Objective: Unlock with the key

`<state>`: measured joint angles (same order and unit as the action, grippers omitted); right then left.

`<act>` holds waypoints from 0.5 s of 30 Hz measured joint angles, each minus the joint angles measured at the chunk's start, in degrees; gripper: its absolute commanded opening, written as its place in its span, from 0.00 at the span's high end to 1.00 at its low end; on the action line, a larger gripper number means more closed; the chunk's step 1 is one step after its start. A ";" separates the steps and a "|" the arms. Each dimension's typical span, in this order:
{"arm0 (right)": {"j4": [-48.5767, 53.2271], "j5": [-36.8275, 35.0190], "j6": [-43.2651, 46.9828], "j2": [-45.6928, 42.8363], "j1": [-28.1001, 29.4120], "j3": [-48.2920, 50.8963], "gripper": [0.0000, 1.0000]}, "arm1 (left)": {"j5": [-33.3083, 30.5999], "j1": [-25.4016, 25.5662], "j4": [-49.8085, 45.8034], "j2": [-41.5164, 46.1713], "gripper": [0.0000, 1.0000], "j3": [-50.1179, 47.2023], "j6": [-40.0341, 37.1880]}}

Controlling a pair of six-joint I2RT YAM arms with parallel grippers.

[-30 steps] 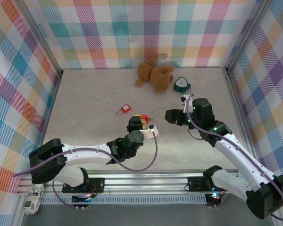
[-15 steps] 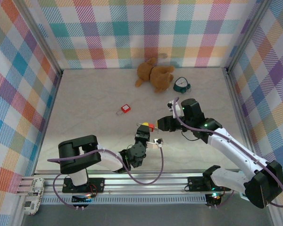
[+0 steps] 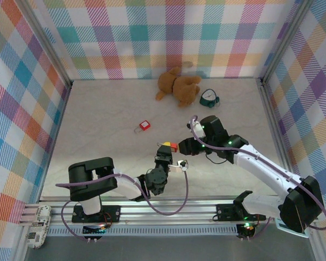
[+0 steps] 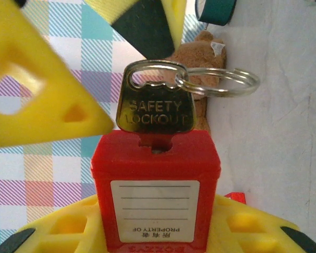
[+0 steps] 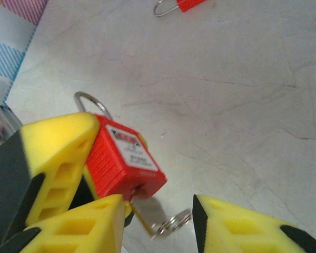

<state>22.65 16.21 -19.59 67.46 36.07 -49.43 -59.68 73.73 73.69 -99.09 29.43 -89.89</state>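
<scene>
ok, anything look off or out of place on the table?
Nothing damaged or spilled. Only oddities: a stuffed bear lies toppled at the back, and a red padlock lies loose mid-table.

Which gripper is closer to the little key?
Right. The right gripper's fingers sit either side of the key; the left gripper holds the red padlock it sticks out of.

Around the held red padlock (image 3: 173, 147), the table (image 3: 98, 125) is left open from 8 to 10 o'clock. A second red padlock (image 3: 144, 126) is met at 11, a teddy bear (image 3: 176, 87) at 12 and a teal round object (image 3: 209, 98) at 1. The 3 o'clock side is blocked by the right gripper (image 3: 182, 147), and 6 o'clock by the left arm (image 3: 125, 187).
</scene>
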 measured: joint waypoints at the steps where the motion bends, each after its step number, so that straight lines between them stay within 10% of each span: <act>1: 0.07 -0.52 0.07 0.44 0.00 -0.13 0.62 | 0.00 0.17 0.00 0.00 0.84 -0.04 0.00; 15: 0.48 -4.68 -0.13 1.84 0.00 -0.44 0.60 | -2.01 0.61 0.02 0.15 0.84 -0.52 -1.09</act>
<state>23.14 11.53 -19.73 69.30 36.07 -49.87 -61.69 74.35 73.71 -98.94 28.91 -90.98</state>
